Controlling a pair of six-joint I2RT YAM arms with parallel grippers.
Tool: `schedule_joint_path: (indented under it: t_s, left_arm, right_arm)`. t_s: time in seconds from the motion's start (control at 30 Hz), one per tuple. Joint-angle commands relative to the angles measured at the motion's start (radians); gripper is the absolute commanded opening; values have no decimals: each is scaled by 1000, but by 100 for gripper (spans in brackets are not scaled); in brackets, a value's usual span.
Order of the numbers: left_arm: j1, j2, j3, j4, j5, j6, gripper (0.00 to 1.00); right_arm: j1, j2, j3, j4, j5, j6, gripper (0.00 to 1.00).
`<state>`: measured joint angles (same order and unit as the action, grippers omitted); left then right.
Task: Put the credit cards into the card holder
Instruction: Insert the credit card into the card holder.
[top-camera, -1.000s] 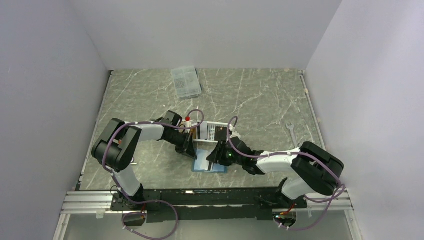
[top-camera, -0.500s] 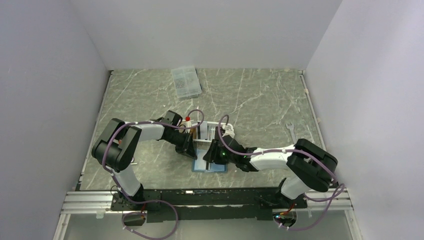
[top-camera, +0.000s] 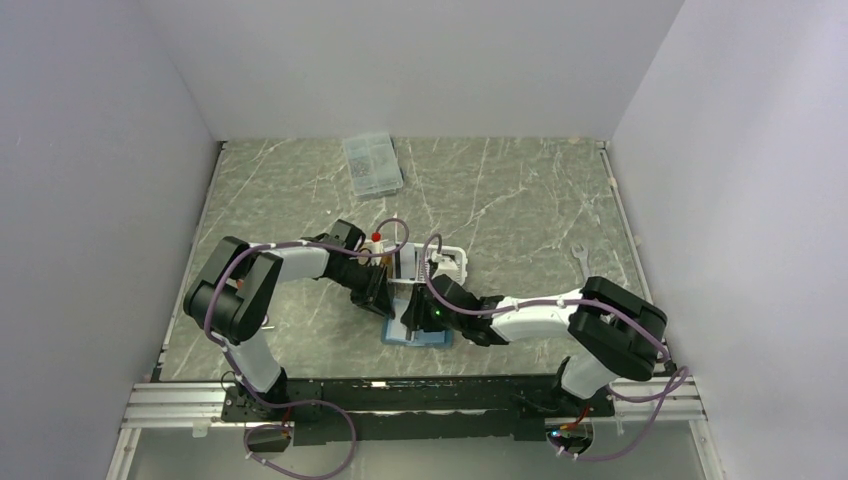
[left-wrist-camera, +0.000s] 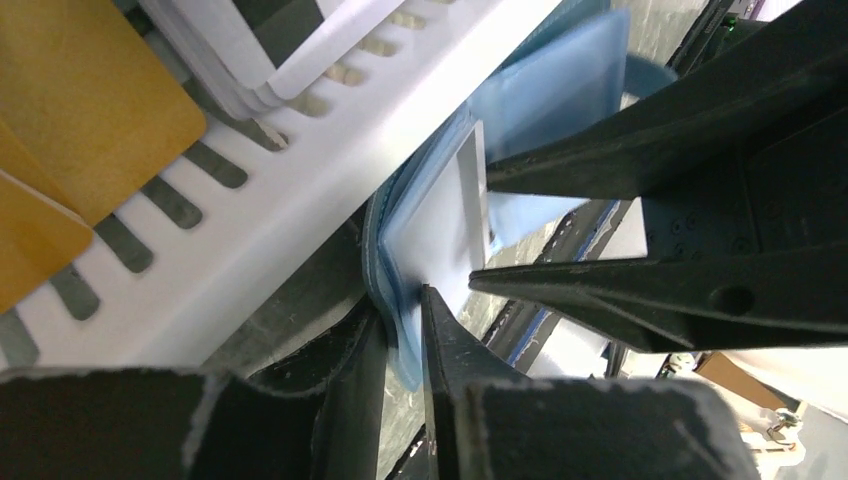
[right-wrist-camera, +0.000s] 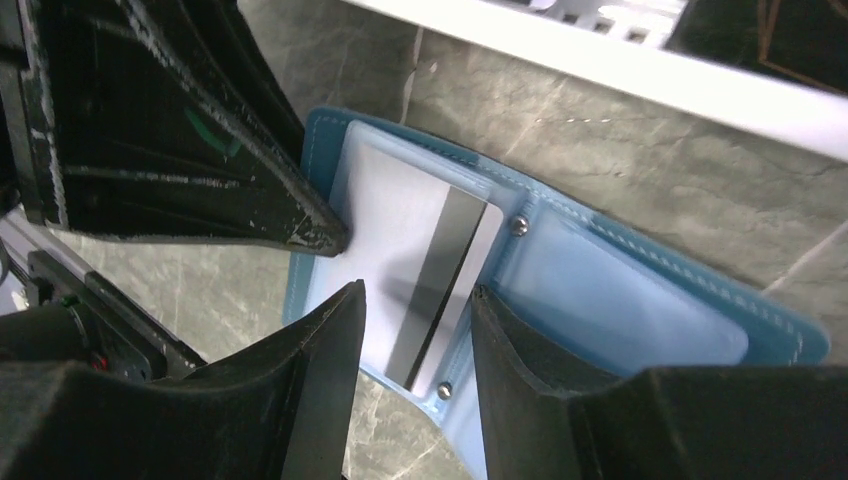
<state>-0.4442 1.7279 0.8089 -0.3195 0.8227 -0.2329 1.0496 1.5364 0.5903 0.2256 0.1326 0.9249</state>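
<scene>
The teal-blue card holder (top-camera: 393, 335) lies open on the table in front of the white basket. My left gripper (top-camera: 383, 300) is shut on its left edge; the blue flap (left-wrist-camera: 405, 330) sits between the jaws of the left gripper (left-wrist-camera: 400, 300). A pale grey card with a dark stripe (right-wrist-camera: 420, 250) lies in the holder's (right-wrist-camera: 620, 290) left slot. My right gripper (right-wrist-camera: 417, 290) is open, its fingers hanging over either side of that card; it also shows in the top view (top-camera: 408, 318). Yellow-gold cards (left-wrist-camera: 90, 90) and pale ones (left-wrist-camera: 250, 50) stand in the basket.
The white slatted basket (top-camera: 445, 260) stands just behind the holder, with a red-handled tool (top-camera: 376, 238) at its left end. A clear compartment box (top-camera: 372, 163) lies at the back. A wrench (top-camera: 583, 262) lies at the right.
My right gripper has moved left, over the card holder's left half. The left arm has held still on the holder's edge.
</scene>
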Motion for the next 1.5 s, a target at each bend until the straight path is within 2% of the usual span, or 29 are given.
schedule_joint_path:
  t_s: [0.0, 0.4, 0.5, 0.6, 0.7, 0.9, 1.1, 1.47]
  left_arm:
    - [-16, -44, 47, -13, 27, 27, 23]
    - [-30, -67, 38, -6, 29, 25, 22]
    - [-29, -66, 39, -9, 22, 30, 22]
    - [-28, -65, 41, -15, 15, 34, 22]
    - [-28, -59, 44, -21, 4, 38, 22]
    - [-26, -51, 48, -31, -26, 44, 22]
    - [-27, -45, 50, -32, -25, 42, 23]
    - [-39, -35, 47, -16, 9, 26, 25]
  right_arm:
    - [57, 28, 38, -27, -7, -35, 46]
    - [79, -65, -1, -70, 52, -6, 45]
    - [80, -65, -13, -41, 34, -15, 38]
    - [81, -72, -32, -22, 22, -19, 15]
    - [80, -84, -53, -16, 24, -16, 9]
    - [80, -101, -74, -21, 31, -12, 4]
    - [80, -90, -88, -3, 24, -8, 3]
    - [79, -14, -14, 66, 15, -43, 1]
